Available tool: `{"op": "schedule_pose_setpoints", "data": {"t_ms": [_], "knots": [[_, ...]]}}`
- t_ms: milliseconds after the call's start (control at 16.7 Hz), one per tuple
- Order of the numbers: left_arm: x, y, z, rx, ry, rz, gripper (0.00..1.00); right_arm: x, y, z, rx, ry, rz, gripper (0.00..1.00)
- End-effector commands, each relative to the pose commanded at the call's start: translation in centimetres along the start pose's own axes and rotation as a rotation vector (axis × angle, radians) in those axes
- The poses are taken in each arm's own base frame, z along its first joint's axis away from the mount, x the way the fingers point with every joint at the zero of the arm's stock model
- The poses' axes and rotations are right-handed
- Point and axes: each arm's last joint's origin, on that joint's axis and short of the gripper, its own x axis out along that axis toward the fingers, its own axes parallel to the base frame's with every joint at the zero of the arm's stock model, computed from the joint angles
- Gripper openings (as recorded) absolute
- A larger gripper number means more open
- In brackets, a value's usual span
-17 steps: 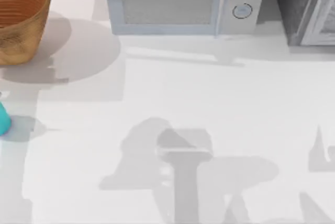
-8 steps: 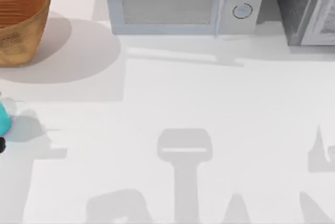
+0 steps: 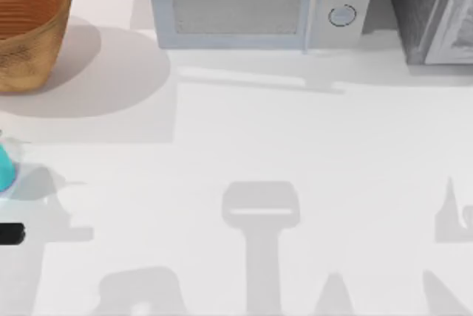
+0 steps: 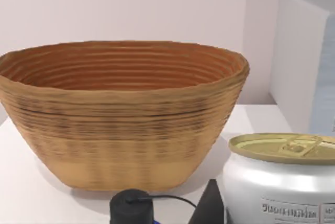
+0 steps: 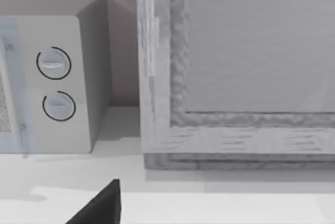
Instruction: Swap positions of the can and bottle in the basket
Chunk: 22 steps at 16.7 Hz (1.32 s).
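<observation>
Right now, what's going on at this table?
The left arm is working at the table's left edge, its claw near the teal bottle. Its wrist view shows the can held in the claw in front of the wicker basket, not in it. The basket looks empty. A microwave stands at the back.

white table point(image 3: 310, 146), microwave point(image 3: 255, 2) against a pale pink wall point(image 4: 120, 4).

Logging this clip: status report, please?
Left gripper at table's left edge, near bottle. Can held in left gripper, outside basket. Nothing blocking.
</observation>
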Motion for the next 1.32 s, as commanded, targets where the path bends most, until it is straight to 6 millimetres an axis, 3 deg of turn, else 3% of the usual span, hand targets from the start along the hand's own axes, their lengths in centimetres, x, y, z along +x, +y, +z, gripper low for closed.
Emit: {"op": "schedule_pose_setpoints", "data": {"t_ms": [240, 600, 960, 1320], "knots": [[0.0, 0.0, 0.0, 0.002, 0.005, 0.002, 0.00, 0.0, 0.0, 0.0, 0.000, 0.000, 0.000, 1.00], [1.2, -0.7, 4.8, -0.006, -0.096, -0.138, 0.00, 0.0, 0.0, 0.0, 0.000, 0.000, 0.000, 1.00], [5.0, -2.2, 9.8, -0.008, -0.171, -0.365, 0.00, 0.0, 0.0, 0.0, 0.000, 0.000, 0.000, 1.00], [9.9, -4.2, 12.8, 0.006, -0.240, -0.576, 0.00, 0.0, 0.0, 0.0, 0.000, 0.000, 0.000, 1.00]]}}
